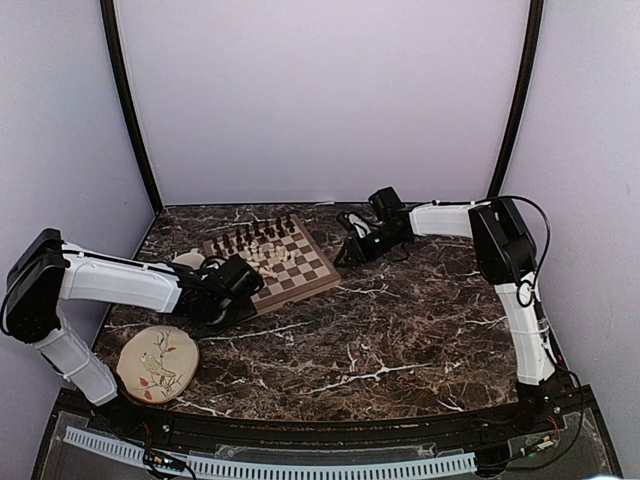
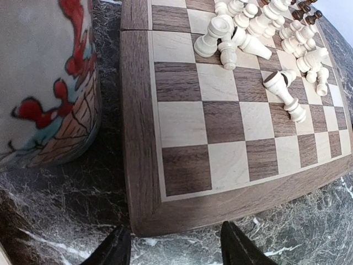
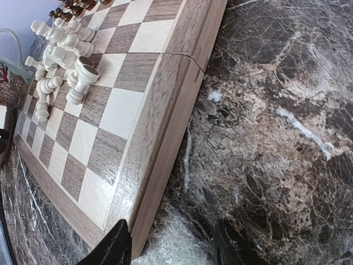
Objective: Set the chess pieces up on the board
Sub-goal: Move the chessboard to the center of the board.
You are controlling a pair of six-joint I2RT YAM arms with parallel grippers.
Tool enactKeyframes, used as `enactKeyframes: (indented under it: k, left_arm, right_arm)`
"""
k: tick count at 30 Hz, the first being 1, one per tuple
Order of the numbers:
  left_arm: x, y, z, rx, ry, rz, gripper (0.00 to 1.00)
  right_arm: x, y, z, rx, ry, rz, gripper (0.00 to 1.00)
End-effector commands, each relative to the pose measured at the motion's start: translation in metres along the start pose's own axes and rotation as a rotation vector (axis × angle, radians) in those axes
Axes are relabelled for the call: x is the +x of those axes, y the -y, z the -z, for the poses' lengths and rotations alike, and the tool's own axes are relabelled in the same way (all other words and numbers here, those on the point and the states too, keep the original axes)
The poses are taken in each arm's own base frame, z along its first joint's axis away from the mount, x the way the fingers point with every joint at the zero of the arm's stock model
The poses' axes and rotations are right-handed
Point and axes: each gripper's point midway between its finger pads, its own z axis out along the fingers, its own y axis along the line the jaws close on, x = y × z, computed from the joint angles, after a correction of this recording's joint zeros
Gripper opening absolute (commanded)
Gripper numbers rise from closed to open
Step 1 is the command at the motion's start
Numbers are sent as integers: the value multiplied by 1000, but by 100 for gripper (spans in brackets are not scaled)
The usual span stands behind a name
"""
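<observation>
The board (image 1: 300, 278) lies at the back left of the marble table. Dark chess pieces (image 1: 255, 232) stand along its far edge, and cream-white ones (image 1: 265, 252) lie in a jumble just in front of them. My left gripper (image 1: 248, 280) hovers at the board's near left corner. In the left wrist view it (image 2: 176, 251) is open and empty above the marble, just short of the board (image 2: 182, 165), with toppled white pieces (image 2: 242, 33) beyond. My right gripper (image 1: 348, 250) is at the board's right edge. It (image 3: 171, 245) is open too, with the board's rim (image 3: 160, 138) beside its left finger.
A painted mug (image 2: 44, 83) stands close to the board's left side, next to my left gripper. A round beige bird-patterned plate (image 1: 157, 362) lies near the table's front left. Dark veined marble (image 1: 420, 330) spreads to the right and front of the board.
</observation>
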Motion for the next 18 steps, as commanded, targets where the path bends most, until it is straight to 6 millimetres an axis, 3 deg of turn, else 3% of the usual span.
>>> enactKeyframes:
  k: [1, 11, 18]
  left_arm:
    - [-4, -6, -6, -31, 26, 17, 57]
    - [-3, -16, -17, -86, 21, 52, 55]
    - [-3, 0, -25, -49, 10, 9, 47]
  right_arm:
    - [-16, -13, -8, -42, 27, 5, 50]
    - [-9, -17, -26, -59, -2, -3, 50]
    - [5, -18, -34, -69, -41, -13, 39]
